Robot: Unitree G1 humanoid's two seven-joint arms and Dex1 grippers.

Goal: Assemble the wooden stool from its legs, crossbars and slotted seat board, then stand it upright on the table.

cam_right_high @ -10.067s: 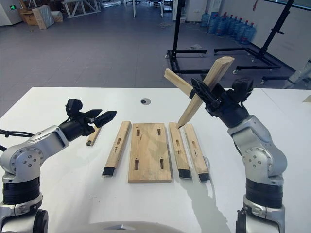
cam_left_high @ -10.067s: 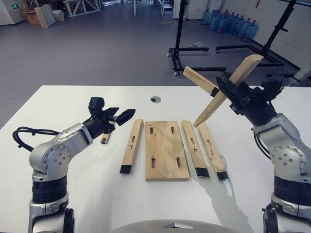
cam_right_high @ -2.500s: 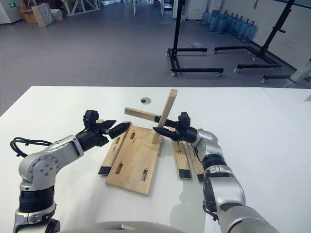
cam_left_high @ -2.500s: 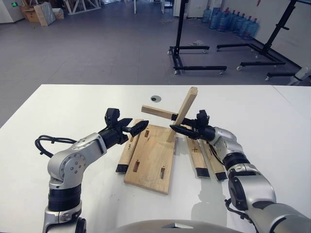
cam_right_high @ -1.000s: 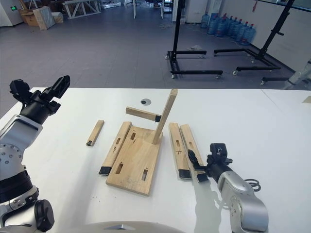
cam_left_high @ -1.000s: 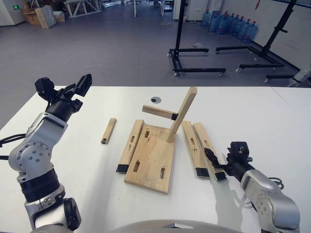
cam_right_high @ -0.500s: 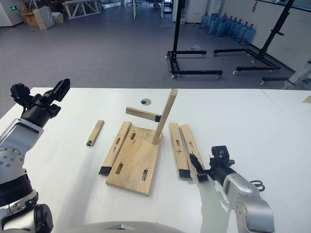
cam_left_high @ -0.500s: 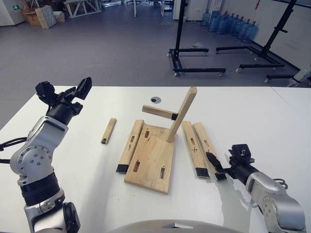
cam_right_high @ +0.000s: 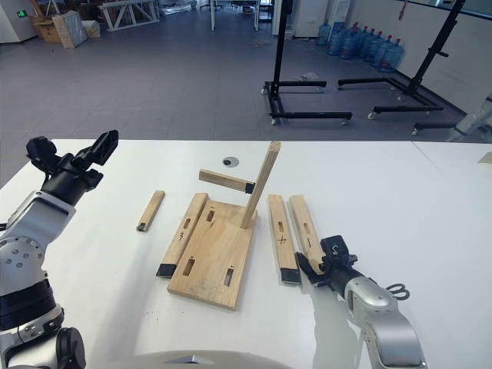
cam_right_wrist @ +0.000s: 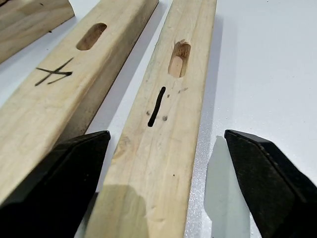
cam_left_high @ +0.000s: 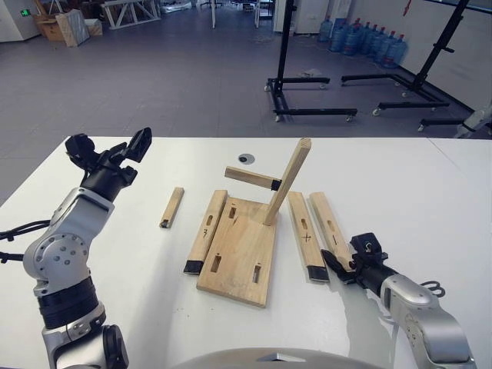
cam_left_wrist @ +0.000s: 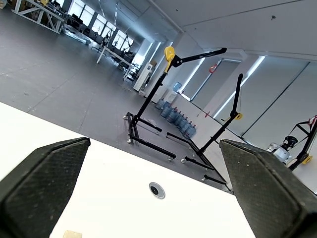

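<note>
On our white tabletop the seat board lies flat, a slanted leg planted in it. Left end effector gapes wide; right end effector, spread, straddles the outermost leg. Black racks stand behind.

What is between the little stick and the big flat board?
A slotted leg lies flat between the short crossbar and the seat board, in both eye views.

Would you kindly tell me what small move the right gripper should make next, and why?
Probably lower slightly and close on the rightmost leg. The right gripper is open at that leg's black-capped near end, one finger on each side, and the leg lies flat, ungripped. Only the upright leg stands in the seat board, so more legs are needed.
</note>
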